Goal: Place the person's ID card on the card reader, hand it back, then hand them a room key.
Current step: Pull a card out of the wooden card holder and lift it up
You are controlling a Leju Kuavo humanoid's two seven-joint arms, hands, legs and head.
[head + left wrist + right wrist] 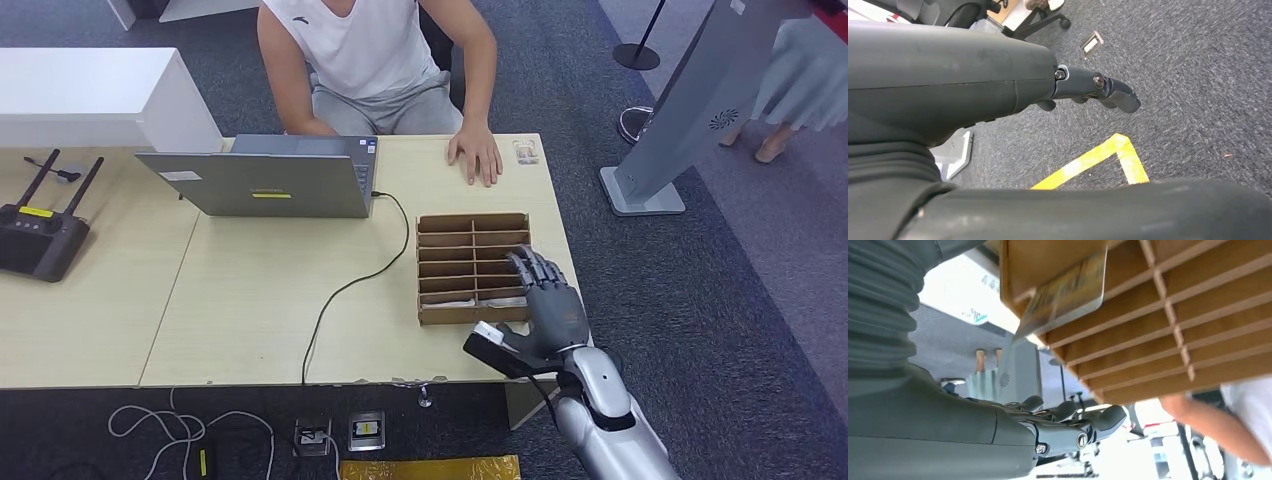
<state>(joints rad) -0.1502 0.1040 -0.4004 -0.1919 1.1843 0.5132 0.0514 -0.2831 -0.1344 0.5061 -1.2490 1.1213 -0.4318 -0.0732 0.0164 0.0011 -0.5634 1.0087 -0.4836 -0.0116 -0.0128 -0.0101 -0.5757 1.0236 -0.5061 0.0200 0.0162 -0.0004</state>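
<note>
A: Where is the right hand [548,298]?

B: Over the near right corner of the cardboard divider tray [473,268], palm down, fingers stretched forward and slightly apart above the right-hand column of slots. It grips nothing that I can see.

A: And the room key?

B: The right wrist view shows a card [1064,294] with a worn, patterned face, lying tilted in one of the tray's slots, one corner poking out past the divider. The hand's fingers [1098,420] are apart from it, not touching. Whether it is the key or the ID card, I cannot tell.

A: The left hand?

B: The left hand [1093,90] hangs over dark grey carpet [1193,75] beside a strip of yellow floor tape [1098,157]. Its fingers curl inward a little, with nothing in them.

A: The person?

B: The person [370,50] sits across the table [250,300] in a white sleeveless top, with one hand [475,152] flat on the wood just beyond the tray. A small clear object [526,152] lies beside that hand; too small to identify.

A: Anything else on the table?

B: A grey laptop [262,180], its black cable [350,290] running to the near edge, and a black device with two antennas [40,230] at the far left.
</note>
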